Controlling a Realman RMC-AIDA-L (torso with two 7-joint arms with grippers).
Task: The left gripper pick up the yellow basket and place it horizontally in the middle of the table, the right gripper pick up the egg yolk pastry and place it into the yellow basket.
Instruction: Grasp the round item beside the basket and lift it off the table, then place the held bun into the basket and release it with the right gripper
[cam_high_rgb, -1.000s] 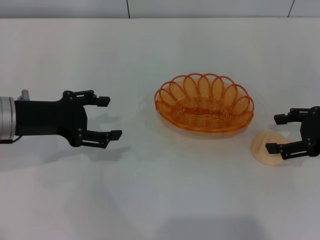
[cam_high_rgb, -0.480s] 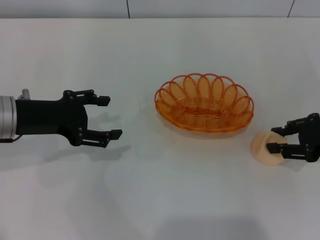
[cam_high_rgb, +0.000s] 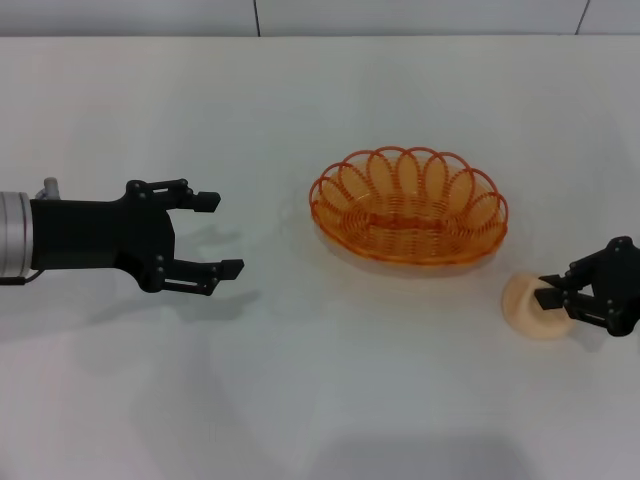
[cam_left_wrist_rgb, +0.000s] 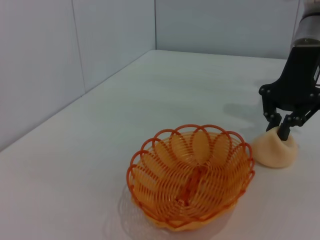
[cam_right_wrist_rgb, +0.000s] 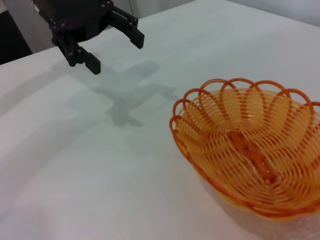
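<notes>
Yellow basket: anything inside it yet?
Empty. The yellow basket shows bare wire; the egg yolk pastry sits outside on the table.

Looks like a lab or robot test bench, not a home or kitchen. Large plain white table (cam_high_rgb: 300, 400) fills the head view, with pale grey panelled walls (cam_left_wrist_rgb: 75, 60) rising straight from its edges and thin dark seams between the panels; no furniture or household clutter in sight. Only staged props on the surface: an orange-yellow wire basket (cam_high_rgb: 408, 205) and a small pale bun (cam_high_rgb: 530, 308), with black robot grippers over the table at left (cam_high_rgb: 212, 235) and right (cam_high_rgb: 556, 290).
</notes>
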